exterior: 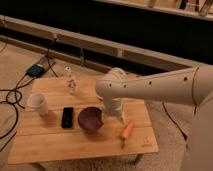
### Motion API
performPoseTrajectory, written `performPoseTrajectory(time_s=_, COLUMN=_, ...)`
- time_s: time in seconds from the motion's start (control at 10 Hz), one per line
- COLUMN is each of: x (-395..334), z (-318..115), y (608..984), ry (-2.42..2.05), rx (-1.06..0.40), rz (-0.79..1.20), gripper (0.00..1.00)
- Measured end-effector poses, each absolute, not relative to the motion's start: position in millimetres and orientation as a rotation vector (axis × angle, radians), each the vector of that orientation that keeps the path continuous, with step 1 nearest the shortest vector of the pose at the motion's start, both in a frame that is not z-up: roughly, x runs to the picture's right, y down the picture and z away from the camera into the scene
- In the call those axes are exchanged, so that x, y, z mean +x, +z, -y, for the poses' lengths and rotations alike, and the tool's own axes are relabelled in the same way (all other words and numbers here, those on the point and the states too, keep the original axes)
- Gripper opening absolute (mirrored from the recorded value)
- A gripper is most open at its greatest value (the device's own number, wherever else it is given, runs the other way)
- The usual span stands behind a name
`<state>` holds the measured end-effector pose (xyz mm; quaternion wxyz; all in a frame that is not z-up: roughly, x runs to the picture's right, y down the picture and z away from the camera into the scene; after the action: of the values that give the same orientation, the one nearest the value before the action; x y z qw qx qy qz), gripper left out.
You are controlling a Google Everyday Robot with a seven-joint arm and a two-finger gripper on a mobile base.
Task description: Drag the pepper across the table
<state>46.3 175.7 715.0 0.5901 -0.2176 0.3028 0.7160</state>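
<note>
1. The arm (pixel 150 87) is big, white and smooth, with round joints. It bends down over the middle of the tabletop. My guess at the step: reaching for the pepper, with the drag not yet begun.
2. The tabletop (pixel 55 142) is flat, made of pale wood planks with square corners.
3. The bowl (pixel 90 119) is round and dark purple, just left of the claw.
4. The cup (pixel 39 103) is white and stands near the left edge.
5. The phone (pixel 67 117) is a flat black slab between cup and bowl.
6. The claw (pixel 115 116) hangs under the arm's end, between bowl and pepper, well above the wood. It seems spread apart and empty, though the view is dim.
7. The pepper (pixel 127 130) is thin, orange and pointed. It lies flat near the front right of the tabletop, just right of the claw. Next, the claw should move right, drop onto it, then slide it along the wood.
</note>
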Motion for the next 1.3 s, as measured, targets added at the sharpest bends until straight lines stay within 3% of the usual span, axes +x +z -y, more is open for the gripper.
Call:
performPoseTrajectory(time_s=0.7, x=86.4, z=-240.7, y=734.2, ry=1.667, rx=-0.584, rz=-0.793, gripper=0.65)
performPoseTrajectory(time_s=1.3, x=108.5, z=-260.2, y=759.8, ry=1.701, rx=-0.610, rz=-0.862, gripper=0.65)
